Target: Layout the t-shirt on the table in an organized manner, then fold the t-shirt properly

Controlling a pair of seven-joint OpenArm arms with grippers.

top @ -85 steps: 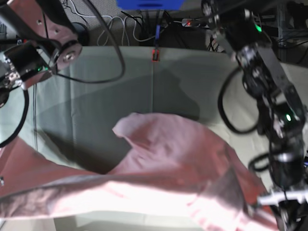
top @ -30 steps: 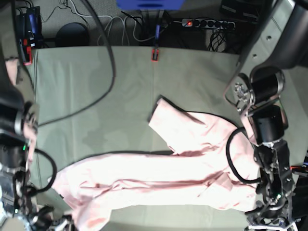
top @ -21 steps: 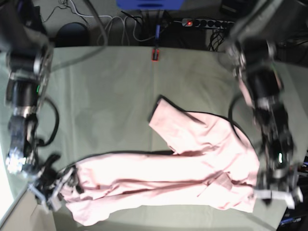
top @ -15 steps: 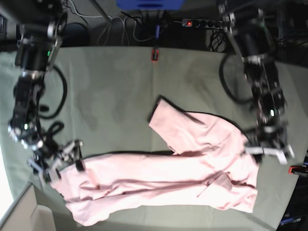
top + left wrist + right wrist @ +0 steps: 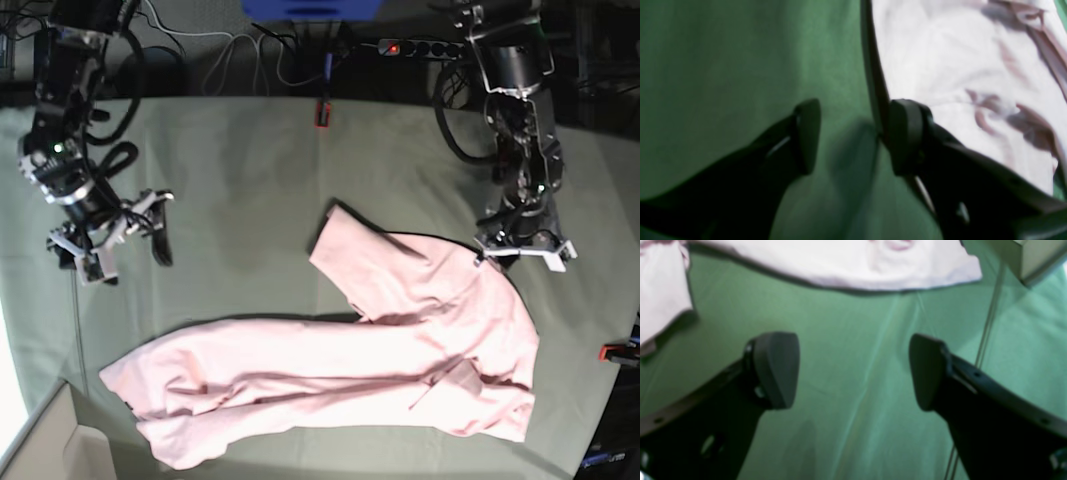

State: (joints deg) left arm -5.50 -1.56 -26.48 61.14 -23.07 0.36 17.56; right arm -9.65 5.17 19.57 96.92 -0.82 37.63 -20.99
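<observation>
T-shirt lying crumpled, both grippers hanging free

The table (image 5: pixel 250 160) is bearing the t-shirt (image 5: pixel 400 340), bunched near its front; soft and light, it is likely draping, best pinched at hem corners. Left gripper (image 5: pixel 853 136) and right gripper (image 5: pixel 853 370) are gaping, empty.

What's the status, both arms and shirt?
Left gripper jaws apart, empty, at the shirt edge. Right gripper jaws wide, empty, over bare table. Shirt lies rumpled, not spread. Nothing in the way.
</observation>
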